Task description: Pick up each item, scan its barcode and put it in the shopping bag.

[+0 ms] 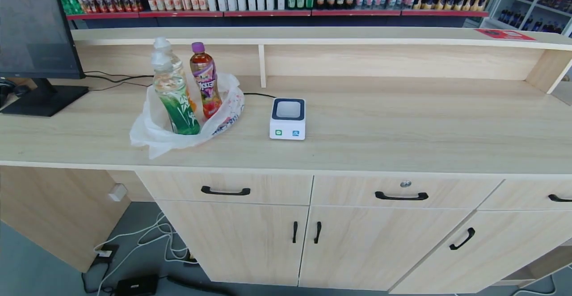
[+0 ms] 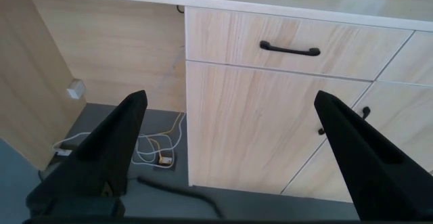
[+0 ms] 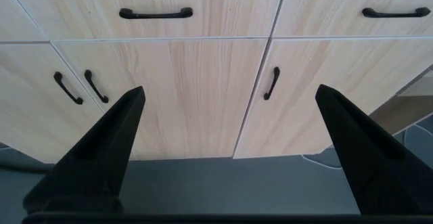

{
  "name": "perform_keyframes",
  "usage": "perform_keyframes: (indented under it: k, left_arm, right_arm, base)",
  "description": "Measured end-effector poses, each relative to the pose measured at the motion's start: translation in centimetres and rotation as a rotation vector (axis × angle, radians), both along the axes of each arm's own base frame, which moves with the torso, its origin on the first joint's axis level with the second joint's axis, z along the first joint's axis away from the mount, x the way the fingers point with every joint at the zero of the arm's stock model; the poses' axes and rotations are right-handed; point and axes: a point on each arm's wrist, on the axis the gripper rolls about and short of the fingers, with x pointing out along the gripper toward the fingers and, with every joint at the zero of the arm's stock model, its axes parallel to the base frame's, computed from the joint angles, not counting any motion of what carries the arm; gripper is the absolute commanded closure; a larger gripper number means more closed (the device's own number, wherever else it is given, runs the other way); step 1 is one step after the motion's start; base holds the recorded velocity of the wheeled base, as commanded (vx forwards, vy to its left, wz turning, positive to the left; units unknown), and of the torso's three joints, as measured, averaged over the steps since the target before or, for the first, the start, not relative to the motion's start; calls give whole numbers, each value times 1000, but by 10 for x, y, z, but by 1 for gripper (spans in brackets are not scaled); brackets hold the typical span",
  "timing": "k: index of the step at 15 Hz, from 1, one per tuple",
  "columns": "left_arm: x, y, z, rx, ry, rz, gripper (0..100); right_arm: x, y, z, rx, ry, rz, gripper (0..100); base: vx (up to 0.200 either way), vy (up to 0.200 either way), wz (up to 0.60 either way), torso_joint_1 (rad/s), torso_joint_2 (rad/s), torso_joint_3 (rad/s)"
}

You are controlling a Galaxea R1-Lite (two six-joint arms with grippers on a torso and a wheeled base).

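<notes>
Left gripper (image 2: 230, 97) and right gripper (image 3: 230, 89) hang low before the cupboards (image 3: 203, 95), fingers (image 2: 101, 156) apart, empty; rising, either could clip the bench (image 1: 402, 130) edge or topple bottles (image 1: 176, 99) in the slack shopping bag (image 1: 147, 137).

Two icons on scanner (image 1: 288, 118) front, no legible text

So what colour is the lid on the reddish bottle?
Purple. The cap shows best in the head view.

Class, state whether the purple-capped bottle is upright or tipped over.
Upright, slightly tilted: the purple-capped bottle stands cap-up inside the white shopping bag on the counter.
</notes>
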Motion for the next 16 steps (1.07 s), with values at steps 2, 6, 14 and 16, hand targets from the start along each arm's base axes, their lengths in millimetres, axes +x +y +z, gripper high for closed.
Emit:
perform_keyframes:
  k: [2,6,14,16]
  left_arm:
    - [0,0,0,0,0,-1,0]
    - [0,0,0,2,0,1,0]
    - [0,0,0,2,0,1,0]
    - [0,0,0,4,0,1,0]
  right_arm:
    - [0,0,0,0,1,1,0]
    - [0,0,0,1,1,0,0]
    - [0,0,0,1,1,0,0]
    - [0,0,0,1,1,0,0]
  base:
    - [-200,0,0,2,2,0]
    - [-50,0,0,-1,-1,1]
    - [0,0,0,0,0,0]
    - [0,0,0,0,0,0]
